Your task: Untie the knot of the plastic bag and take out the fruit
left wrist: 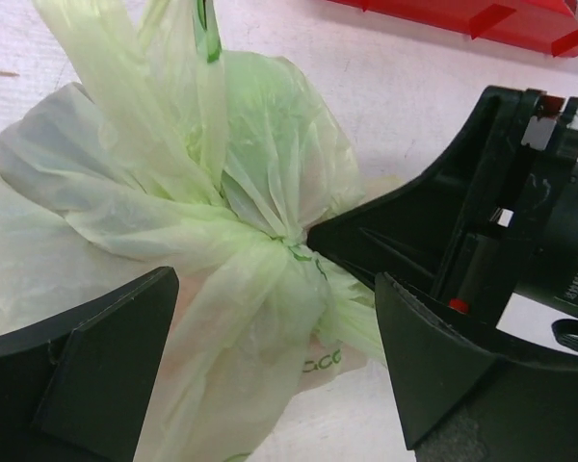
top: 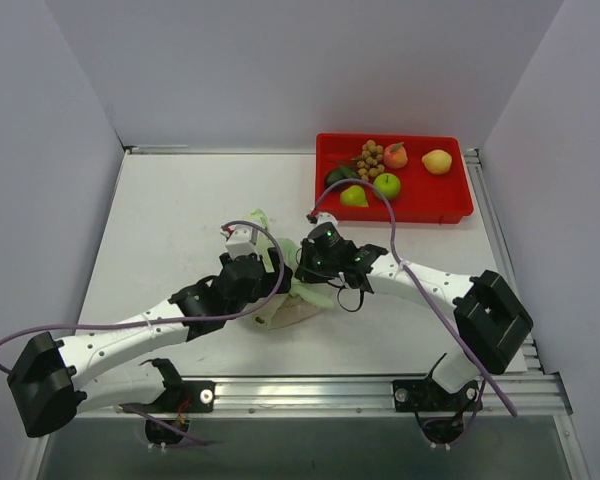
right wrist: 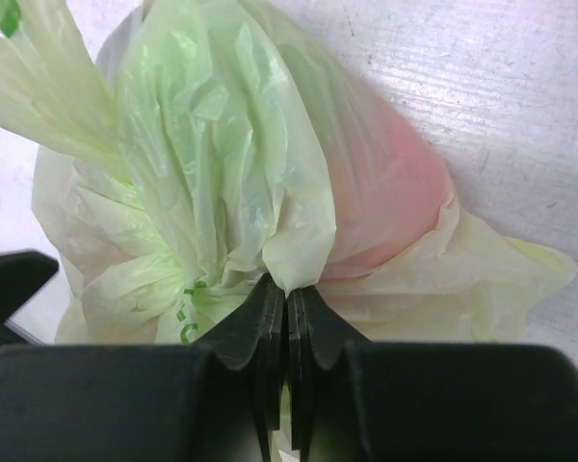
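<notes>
Left of the knot point(left wrist: 289, 245), my left gripper point(left wrist: 270, 322) stands wide open and holds nothing. Its two fingers straddle the bunched film just below the knot, a pose I judge is meant for steadying the load while the other side pulls. At the knot itself, the handle loops of the plastic bag point(left wrist: 116, 192) are twisted tightly together, not yet undone, and the bag rests on the table point(top: 180, 210). Just right of the knot, my right gripper point(right wrist: 287, 306) is fully closed on a gathered fold of the bag's film, probably to draw one strand free. Right of that fold, fruit point(right wrist: 385, 212) shows as a pinkish round form inside the bag. Far right of the knot, well apart, the red tray point(top: 435, 205) holds other pieces.
</notes>
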Available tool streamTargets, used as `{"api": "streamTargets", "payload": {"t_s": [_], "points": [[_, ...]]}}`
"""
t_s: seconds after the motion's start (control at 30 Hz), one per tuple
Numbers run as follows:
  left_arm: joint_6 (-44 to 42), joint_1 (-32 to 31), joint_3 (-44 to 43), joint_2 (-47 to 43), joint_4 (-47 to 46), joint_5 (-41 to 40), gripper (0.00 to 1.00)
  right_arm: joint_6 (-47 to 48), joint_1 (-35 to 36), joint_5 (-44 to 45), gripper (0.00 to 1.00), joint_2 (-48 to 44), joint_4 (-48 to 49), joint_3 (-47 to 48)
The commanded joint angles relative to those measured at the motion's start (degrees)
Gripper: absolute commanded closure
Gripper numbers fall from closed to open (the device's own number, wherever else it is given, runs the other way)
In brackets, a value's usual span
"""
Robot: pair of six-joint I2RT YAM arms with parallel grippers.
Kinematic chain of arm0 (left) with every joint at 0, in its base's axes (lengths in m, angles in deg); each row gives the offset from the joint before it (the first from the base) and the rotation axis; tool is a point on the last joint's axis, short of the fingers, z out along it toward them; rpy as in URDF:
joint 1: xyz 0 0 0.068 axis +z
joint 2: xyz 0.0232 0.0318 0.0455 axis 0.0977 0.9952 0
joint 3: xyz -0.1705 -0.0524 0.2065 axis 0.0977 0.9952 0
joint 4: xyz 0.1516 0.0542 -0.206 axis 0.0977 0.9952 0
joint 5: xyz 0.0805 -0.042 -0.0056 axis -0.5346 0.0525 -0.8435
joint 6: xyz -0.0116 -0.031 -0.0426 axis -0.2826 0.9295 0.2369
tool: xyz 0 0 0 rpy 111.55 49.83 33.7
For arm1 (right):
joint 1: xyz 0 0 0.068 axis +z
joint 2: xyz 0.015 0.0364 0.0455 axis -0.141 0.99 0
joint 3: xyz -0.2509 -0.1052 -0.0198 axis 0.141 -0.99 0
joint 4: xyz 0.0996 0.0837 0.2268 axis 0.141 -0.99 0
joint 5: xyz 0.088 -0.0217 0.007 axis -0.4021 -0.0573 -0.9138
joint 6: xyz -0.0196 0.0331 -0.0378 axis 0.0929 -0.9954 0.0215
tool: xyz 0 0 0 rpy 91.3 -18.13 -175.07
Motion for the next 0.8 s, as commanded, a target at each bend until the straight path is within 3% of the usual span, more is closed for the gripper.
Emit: {"api": "streamTargets", "payload": {"t_s": [0.0, 0.3, 0.6, 0.7, 0.73, 0.77], "points": [[6.93, -3.56, 0.81, -2.12, 1.94, -10.80, 0.06, -2.51, 1.05, 4.53, 1.00, -3.09, 3.57, -1.05], [15.09, -3.48, 5.11, -1.50, 3.00, -9.05, 0.14, -3.04, 2.36, 7.70, 1.00, -4.50, 5.33, -2.46], [15.45, -3.48, 7.22, 4.03, -6.93, -1.05, 0.26, -3.57, 3.24, 8.05, 1.00, -4.68, 6.92, -3.43], [15.45, -3.48, 8.10, 4.65, -9.31, -0.87, 0.46, -3.31, 3.33, 7.87, 1.00, -4.85, 7.45, -3.43], [15.36, -3.56, 8.19, 4.56, -9.05, -1.22, 0.65, -3.04, 3.33, 8.40, 1.00, -5.03, 7.36, -3.69], [15.19, -3.48, 8.19, 3.78, -8.87, -2.09, 0.75, -2.87, 3.25, 9.01, 1.00, -5.29, 7.10, -3.69]]}}
